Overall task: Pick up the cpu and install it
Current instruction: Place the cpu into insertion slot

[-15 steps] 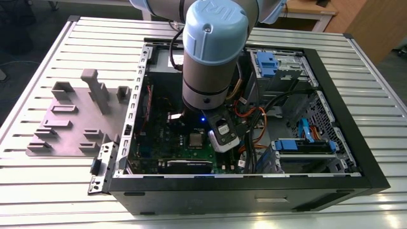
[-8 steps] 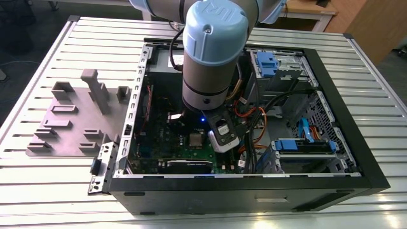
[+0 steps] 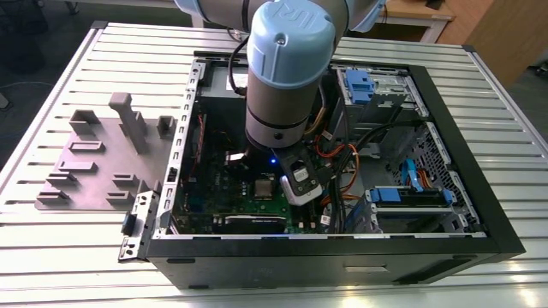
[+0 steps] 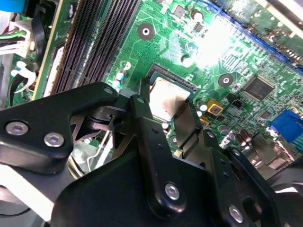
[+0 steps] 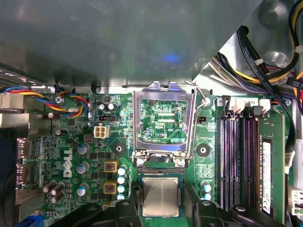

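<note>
Tool [image 5: 162, 207] snug on cpu [image 5: 160, 194], at socket [image 5: 161, 171].

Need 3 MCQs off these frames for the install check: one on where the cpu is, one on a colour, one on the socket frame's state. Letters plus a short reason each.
1. Where is the cpu?
A. On the grey plate outside the case
B. In its socket on the motherboard
C. On a blue drive bay

2. What colour is the motherboard?
A. Red
B. Black
C. Green

3. How does the socket frame stand?
A. Swung open, off the cpu
B. Shut over the cpu
C. Taken off the board

Key:
1 B: in both wrist views the chip lies in the socket.
2 C: the board is green all around the socket.
3 A: the board shows through the frame's window, and the cpu beside it lies bare.
</note>
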Controlling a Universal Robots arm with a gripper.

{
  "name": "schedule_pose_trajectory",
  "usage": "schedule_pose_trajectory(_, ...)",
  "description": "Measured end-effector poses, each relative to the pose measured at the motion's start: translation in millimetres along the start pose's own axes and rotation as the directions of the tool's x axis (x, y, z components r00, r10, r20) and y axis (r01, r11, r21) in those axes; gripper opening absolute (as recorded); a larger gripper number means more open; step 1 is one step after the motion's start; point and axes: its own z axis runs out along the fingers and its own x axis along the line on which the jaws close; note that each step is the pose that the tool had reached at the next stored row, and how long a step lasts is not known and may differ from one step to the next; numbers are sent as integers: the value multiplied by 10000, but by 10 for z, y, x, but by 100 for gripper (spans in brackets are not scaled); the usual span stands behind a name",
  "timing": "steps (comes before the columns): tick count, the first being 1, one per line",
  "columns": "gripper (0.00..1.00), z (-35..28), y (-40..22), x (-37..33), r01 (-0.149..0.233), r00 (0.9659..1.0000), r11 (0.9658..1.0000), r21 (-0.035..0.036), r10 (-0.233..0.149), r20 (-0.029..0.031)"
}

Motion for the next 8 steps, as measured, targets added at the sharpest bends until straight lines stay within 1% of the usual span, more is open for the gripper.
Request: schedule_pose_trajectory(8, 45, 25, -1, 0, -1, 10000, 10000, 1, 1, -8)
